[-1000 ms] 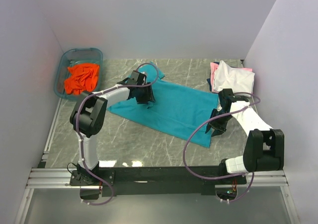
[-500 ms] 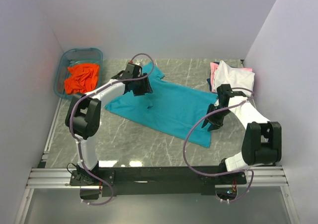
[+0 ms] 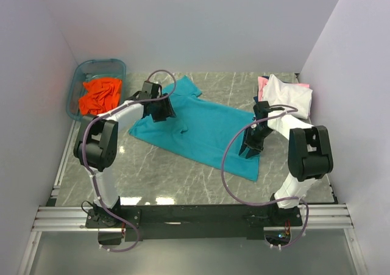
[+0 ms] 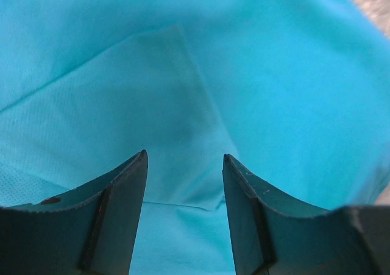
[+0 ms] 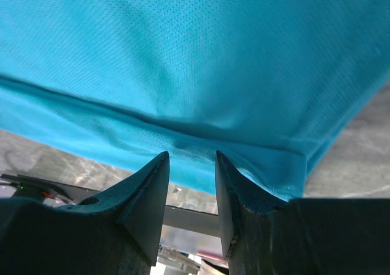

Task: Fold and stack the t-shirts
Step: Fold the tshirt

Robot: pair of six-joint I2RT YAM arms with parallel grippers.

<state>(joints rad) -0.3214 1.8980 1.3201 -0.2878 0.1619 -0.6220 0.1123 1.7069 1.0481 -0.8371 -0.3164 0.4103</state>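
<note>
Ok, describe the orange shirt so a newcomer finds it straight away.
On the grey marbled table, go to the far left corner, where a translucent blue tub stands. The orange t-shirt lies crumpled inside it. It is the only shirt in a container: the teal shirt lies spread mid-table, the white shirt tops the pile at far right.

arms: left arm (image 3: pixel 97 146) and right arm (image 3: pixel 309 150) white links, black joints | cables (image 3: pixel 223 171): purple loops | left gripper (image 4: pixel 184 155), right gripper (image 5: pixel 190 154): dark tapering fingers | base (image 3: pixel 195 214): black bar
</note>
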